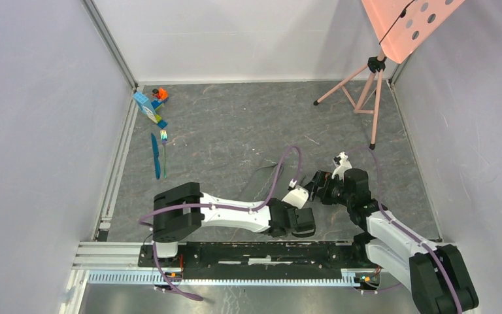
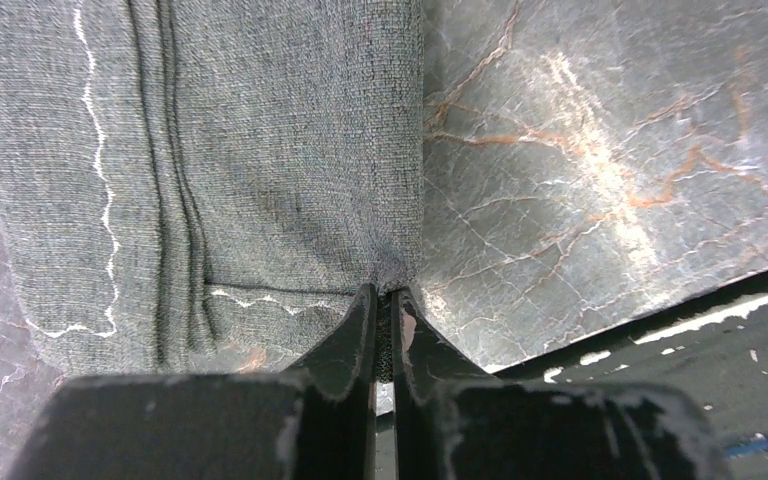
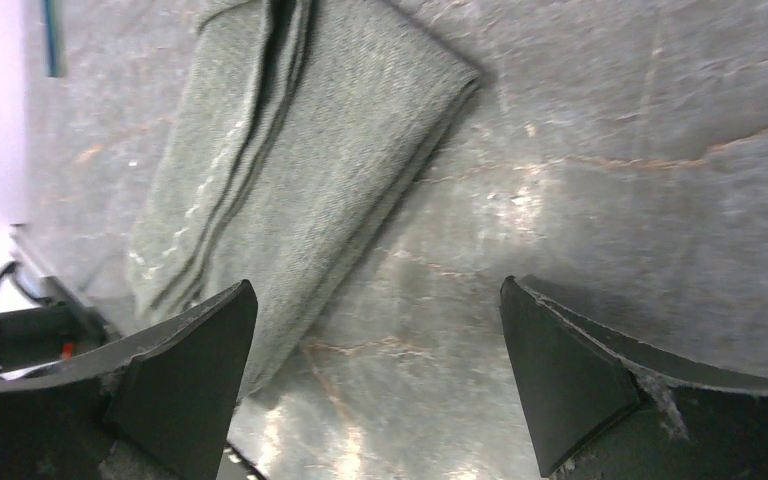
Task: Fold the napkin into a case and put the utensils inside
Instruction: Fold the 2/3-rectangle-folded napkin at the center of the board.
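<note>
The napkin [image 2: 260, 150] is a dark grey cloth with a pale stitched line, lying in layered folds on the marbled table. My left gripper [image 2: 388, 292] is shut on its near right corner, with cloth pinched between the tips. In the right wrist view the napkin [image 3: 290, 150] lies up and to the left. My right gripper [image 3: 375, 300] hovers open over bare table beside its edge, the left finger [image 3: 190, 370] overlapping the cloth. In the top view the blue knife [image 1: 155, 156] and the fork [image 1: 164, 147] lie side by side at the far left. Both grippers [image 1: 302, 222] [image 1: 320, 186] meet near the middle front, and the arms hide part of the napkin.
Blue and orange toy blocks [image 1: 150, 104] stand beyond the utensils at the back left. A pink tripod [image 1: 366, 91] stands at the back right. A black rail [image 1: 235, 252] runs along the table's near edge, close to the left gripper. Grey walls enclose the sides.
</note>
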